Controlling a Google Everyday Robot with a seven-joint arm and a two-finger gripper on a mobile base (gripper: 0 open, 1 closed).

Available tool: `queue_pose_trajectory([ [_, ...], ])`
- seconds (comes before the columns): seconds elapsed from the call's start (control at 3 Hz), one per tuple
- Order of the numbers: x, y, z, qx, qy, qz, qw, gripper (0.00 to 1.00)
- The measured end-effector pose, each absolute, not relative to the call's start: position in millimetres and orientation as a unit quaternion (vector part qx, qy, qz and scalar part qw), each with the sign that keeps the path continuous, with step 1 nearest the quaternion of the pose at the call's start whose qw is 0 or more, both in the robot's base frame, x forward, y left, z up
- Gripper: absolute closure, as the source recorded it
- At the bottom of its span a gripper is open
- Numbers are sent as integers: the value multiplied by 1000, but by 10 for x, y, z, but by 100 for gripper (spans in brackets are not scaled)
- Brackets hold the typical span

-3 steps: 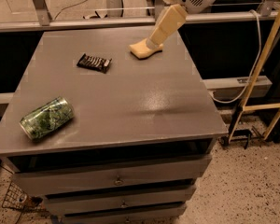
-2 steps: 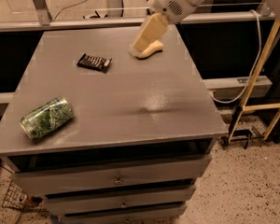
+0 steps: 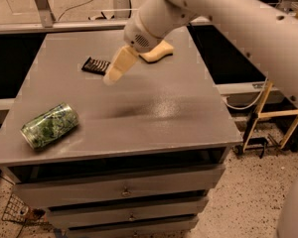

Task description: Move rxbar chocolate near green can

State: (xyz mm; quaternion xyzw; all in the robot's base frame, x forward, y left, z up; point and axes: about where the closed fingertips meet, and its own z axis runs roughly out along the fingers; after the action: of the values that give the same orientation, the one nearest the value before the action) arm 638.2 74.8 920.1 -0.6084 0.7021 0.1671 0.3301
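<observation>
The rxbar chocolate (image 3: 95, 65), a small flat dark bar with pale stripes, lies on the far left part of the grey table top (image 3: 154, 108). The green can (image 3: 49, 125) lies on its side near the table's front left corner, well apart from the bar. My gripper (image 3: 112, 76), cream-coloured, hangs above the table just right of and slightly in front of the bar, tilted down to the left. It holds nothing that I can see.
A yellow sponge (image 3: 157, 51) lies at the far right of the table, partly behind my arm (image 3: 223, 19). The table has drawers (image 3: 124, 190) below. Metal frames and a wooden stand (image 3: 268, 113) stand to the right on the speckled floor.
My gripper has moved left and nearer, from over the yellow sponge to beside the rxbar. The bar, the can and the sponge have not moved.
</observation>
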Motion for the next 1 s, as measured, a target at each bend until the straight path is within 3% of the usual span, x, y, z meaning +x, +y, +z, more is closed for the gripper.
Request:
queue_pose_trajectory([
  [1.0,6996,1259,8823,-542,728,208,366,0],
])
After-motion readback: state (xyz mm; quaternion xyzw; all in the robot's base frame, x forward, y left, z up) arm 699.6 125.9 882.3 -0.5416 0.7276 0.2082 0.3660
